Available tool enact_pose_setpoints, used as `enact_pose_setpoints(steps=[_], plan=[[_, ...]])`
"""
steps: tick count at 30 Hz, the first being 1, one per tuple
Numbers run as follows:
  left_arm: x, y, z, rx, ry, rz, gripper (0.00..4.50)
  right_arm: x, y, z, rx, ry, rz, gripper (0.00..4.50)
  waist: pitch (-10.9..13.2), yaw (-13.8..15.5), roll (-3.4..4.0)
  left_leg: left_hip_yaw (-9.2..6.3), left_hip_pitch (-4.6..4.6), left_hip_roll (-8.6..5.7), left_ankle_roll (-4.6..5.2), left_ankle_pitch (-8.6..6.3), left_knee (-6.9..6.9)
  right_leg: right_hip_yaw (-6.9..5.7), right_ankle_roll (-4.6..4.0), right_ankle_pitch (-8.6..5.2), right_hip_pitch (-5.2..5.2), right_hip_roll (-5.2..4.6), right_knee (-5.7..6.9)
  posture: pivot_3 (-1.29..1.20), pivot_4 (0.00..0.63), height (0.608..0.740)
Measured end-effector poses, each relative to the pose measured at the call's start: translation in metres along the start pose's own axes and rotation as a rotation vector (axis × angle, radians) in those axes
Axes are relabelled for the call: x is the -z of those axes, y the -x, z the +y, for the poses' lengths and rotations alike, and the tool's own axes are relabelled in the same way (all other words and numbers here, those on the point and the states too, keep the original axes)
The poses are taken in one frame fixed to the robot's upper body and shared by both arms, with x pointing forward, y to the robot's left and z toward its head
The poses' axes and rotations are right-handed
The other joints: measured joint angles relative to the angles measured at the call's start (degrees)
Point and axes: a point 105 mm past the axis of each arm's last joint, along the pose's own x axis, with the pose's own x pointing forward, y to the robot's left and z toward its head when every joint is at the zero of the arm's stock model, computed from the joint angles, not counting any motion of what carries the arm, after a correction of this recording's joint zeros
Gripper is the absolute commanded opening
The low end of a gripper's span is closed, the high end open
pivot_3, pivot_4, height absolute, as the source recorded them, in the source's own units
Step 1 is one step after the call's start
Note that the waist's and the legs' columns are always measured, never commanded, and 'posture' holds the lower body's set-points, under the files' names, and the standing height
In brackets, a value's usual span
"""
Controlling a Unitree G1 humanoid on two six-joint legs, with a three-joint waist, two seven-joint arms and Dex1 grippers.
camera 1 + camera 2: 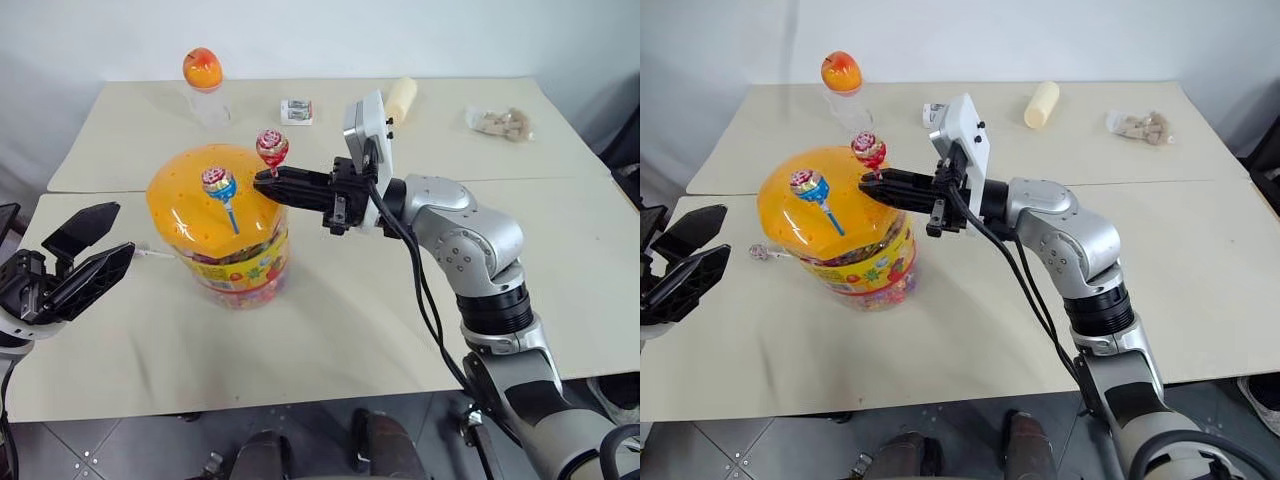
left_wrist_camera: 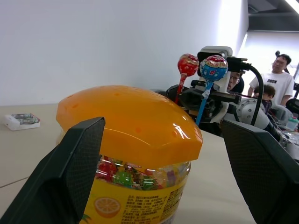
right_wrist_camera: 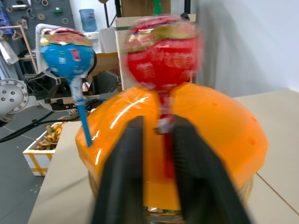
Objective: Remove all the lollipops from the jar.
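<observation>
The red lollipop [image 1: 271, 147] stands upright in the orange domed lid [image 1: 200, 190] of the jar [image 1: 240, 265], on the side of the dome nearest the right gripper [image 1: 262, 180]. That gripper reaches in level from the jar's right side, and its two black fingers are closing on the red lollipop's stick, just below the candy head and just above the lid. The blue lollipop [image 1: 219, 183] on its blue stick stands in the lid just beyond those fingertips, further across the dome and tilted a little. A third lollipop [image 1: 759, 252], pinkish on a white stick, lies flat on the table [image 1: 350, 330] beside the jar's base, between the jar and the left gripper [image 1: 90, 250]. The left gripper hangs near the jar on the side opposite the right one, its fingers spread wide and holding nothing, pointing toward the jar. Well behind the right gripper, on the far table, are a small bottle with an orange cap [image 1: 203, 70], a small packet [image 1: 297, 111], a pale cylinder [image 1: 400, 98] and a clear bag of pale pieces [image 1: 502, 123]
</observation>
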Motion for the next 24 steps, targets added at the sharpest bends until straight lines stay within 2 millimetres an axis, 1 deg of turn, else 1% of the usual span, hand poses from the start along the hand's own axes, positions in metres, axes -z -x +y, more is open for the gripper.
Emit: enact_pose_setpoints(steps=[5, 7, 9, 11, 12, 13, 15, 16, 17, 19, 21, 24], plan=[[0.001, -0.002, 0.001, 0.010, 0.009, -0.005, 4.16, -0.006, -0.002, 0.001, -0.014, 0.005, -0.054, 0.01, 0.00, -0.26, 0.00, 0.00, 0.00, 0.00, 0.00, 0.00, -0.02, 0.00, 0.00, 0.00, 0.00, 0.00, -0.01, 0.00, 0.150, 0.740], [0.000, -0.004, 0.000, 0.030, 0.005, -0.012, 4.16, -0.022, 0.004, -0.006, -0.012, -0.014, -0.179, 0.01, 0.00, -0.27, 0.01, 0.02, 0.00, 0.00, 0.00, 0.00, 0.00, 0.01, 0.00, 0.00, 0.01, 0.00, -0.01, 0.00, 0.150, 0.740], [-0.001, -0.005, -0.001, 0.048, 0.003, -0.008, 4.16, -0.044, 0.017, -0.015, 0.004, 0.003, -0.258, 0.01, 0.01, -0.23, 0.01, 0.00, 0.00, -0.01, 0.00, 0.00, 0.01, 0.00, 0.00, 0.00, 0.02, 0.00, -0.01, 0.00, 0.150, 0.740], [-0.001, -0.006, -0.003, 0.067, 0.002, 0.005, 4.16, -0.061, 0.042, -0.026, 0.062, 0.031, -0.257, 0.01, 0.01, 0.31, 0.01, -0.11, -0.01, -0.01, 0.00, 0.00, 0.00, -0.03, 0.00, 0.00, 0.07, 0.00, -0.03, 0.00, 0.150, 0.740], [-0.002, -0.005, -0.004, 0.073, 0.001, 0.017, 4.16, -0.063, 0.057, -0.033, 0.109, 0.032, -0.226, 0.01, -0.01, 0.42, -0.01, -0.16, -0.02, -0.02, 0.00, 0.00, 0.00, -0.03, 0.00, 0.00, 0.09, 0.00, -0.04, 0.00, 0.150, 0.740], [-0.002, -0.006, -0.004, 0.083, -0.002, 0.029, 4.16, -0.060, 0.072, -0.041, 0.162, 0.019, -0.166, 0.01, -0.01, 0.50, -0.02, -0.17, -0.04, -0.03, 0.01, -0.01, -0.01, -0.02, 0.00, 0.00, 0.11, -0.01, -0.09, 0.00, 0.150, 0.740], [-0.002, -0.004, -0.007, 0.101, -0.003, 0.065, 4.16, -0.040, 0.108, -0.054, 0.288, -0.029, 0.000, 0.01, -0.02, 0.46, -0.03, -0.17, -0.04, -0.04, 0.02, -0.02, -0.06, -0.01, 0.00, 0.00, 0.12, -0.01, -0.17, 0.00, 0.150, 0.740], [0.000, -0.002, -0.009, 0.112, 0.000, 0.089, 4.16, -0.026, 0.127, -0.059, 0.355, -0.066, 0.086, 0.01, -0.01, 0.38, -0.03, -0.08, -0.05, -0.03, 0.02, -0.02, -0.12, -0.01, 0.01, 0.00, 0.09, -0.01, -0.26, 0.00, 0.150, 0.740], [0.002, -0.001, -0.011, 0.129, 0.004, 0.112, 4.16, -0.012, 0.143, -0.062, 0.412, -0.099, 0.166, 0.01, 0.00, 0.37, -0.01, -0.01, -0.06, -0.02, 0.02, -0.02, -0.14, -0.01, 0.01, 0.00, 0.06, -0.01, -0.31, 0.00, 0.150, 0.740], [0.007, 0.001, -0.018, 0.172, 0.014, 0.183, 4.16, 0.026, 0.183, -0.063, 0.542, -0.185, 0.356, 0.01, 0.01, 0.25, 0.01, 0.09, -0.03, 0.03, 0.02, -0.02, -0.15, -0.01, 0.02, -0.01, 0.04, 0.02, -0.31, 0.00, 0.150, 0.740], [0.011, 0.002, -0.023, 0.219, 0.015, 0.240, 4.16, 0.059, 0.216, -0.057, 0.626, -0.235, 0.532, 0.01, 0.07, 0.16, 0.12, 0.36, -0.03, 0.05, 0.02, -0.01, -0.14, 0.08, 0.02, -0.01, -0.03, 0.01, -0.41, 0.00, 0.150, 0.740], [0.017, 0.005, -0.026, 0.260, -0.025, 0.307, 4.16, 0.111, 0.272, -0.039, 0.730, -0.279, 0.859, 0.01, 0.07, 0.29, 0.16, 0.47, 0.02, 0.06, 0.02, -0.01, -0.09, 0.14, 0.01, -0.01, 0.00, 0.01, -0.47, 0.00, 0.150, 0.740]])
